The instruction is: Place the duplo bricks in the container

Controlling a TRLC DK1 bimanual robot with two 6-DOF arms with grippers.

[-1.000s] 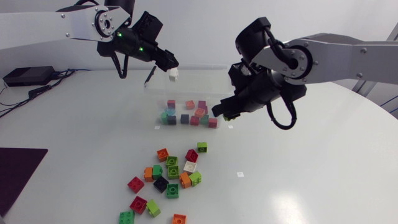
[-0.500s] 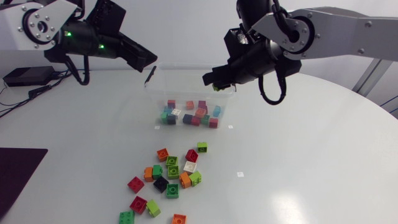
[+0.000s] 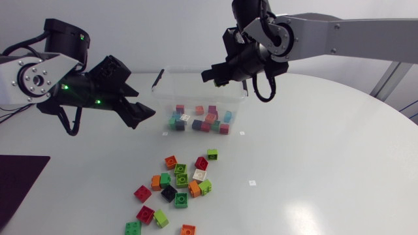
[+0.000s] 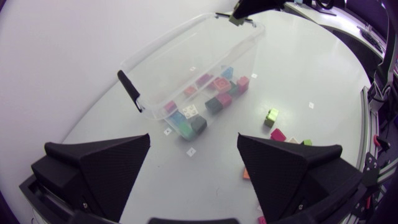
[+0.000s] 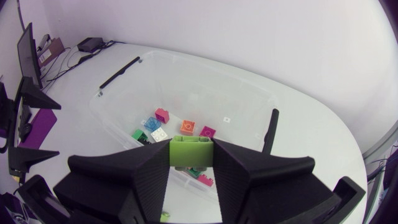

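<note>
You see a round white table (image 3: 326, 163), shiny, with a bright patch of glare at the front right; a dark purple mat (image 3: 19, 186) lies at its left edge, and small white tags (image 3: 251, 183) dot its middle.

**Two silver-grey arms with black joints and matte black jaws**

The left arm (image 3: 26, 65) has a pale grey shell around a round silver-grey joint disc with a dark centre. Its black wrist housing carries two green lights (image 3: 65, 87), and a black cable (image 3: 70, 134) loops beneath it. The right arm (image 3: 353, 29) is one long, smooth grey link ending in a similar round joint, where a second black cable (image 3: 264, 100) hangs in a loop. Both pairs of jaws are broad faceted wedges, and their fingers (image 4: 99, 168) are dull and unmarked.
</note>
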